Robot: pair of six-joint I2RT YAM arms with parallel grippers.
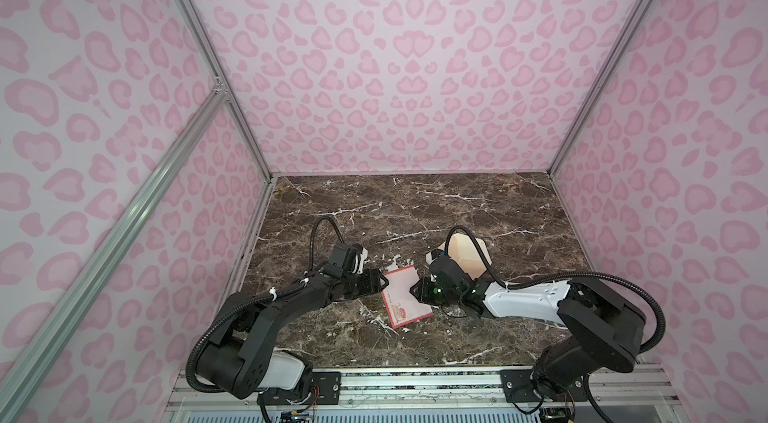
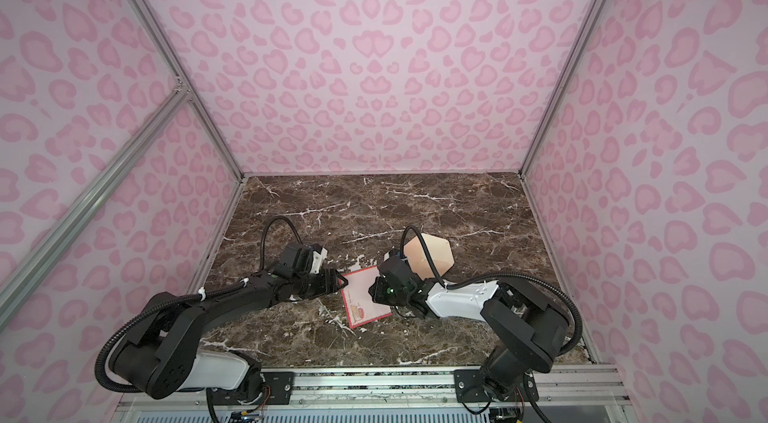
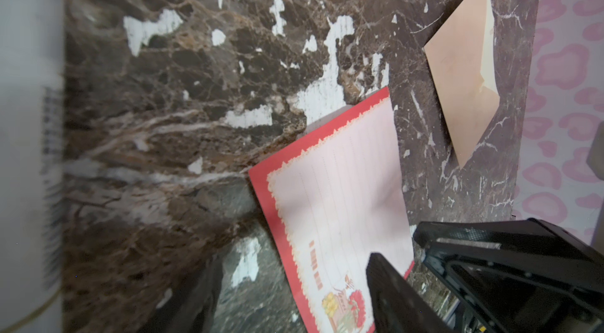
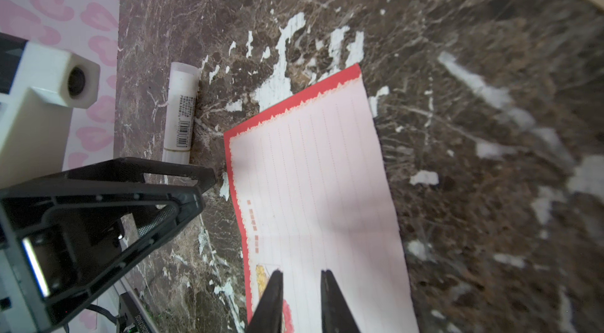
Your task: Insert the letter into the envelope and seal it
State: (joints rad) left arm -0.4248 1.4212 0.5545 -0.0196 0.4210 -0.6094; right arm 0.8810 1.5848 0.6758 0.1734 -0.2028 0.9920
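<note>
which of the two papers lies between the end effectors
The letter, red-bordered and lined; the plain peach envelope sits farther back.

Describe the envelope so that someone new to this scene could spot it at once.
On the brown marble table, look just past the right arm, farther back than the red-bordered letter. The envelope lies there, partly hidden by that arm: plain peach-tan paper, with no border or ruled lines.

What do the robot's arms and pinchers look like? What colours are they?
Both arms are mostly black, each with one white part. Ribbed black cables loop along the left arm and right arm. The left gripper and right gripper have black, hollow, triangle-shaped fingers. A green light glows behind the right one.
</note>
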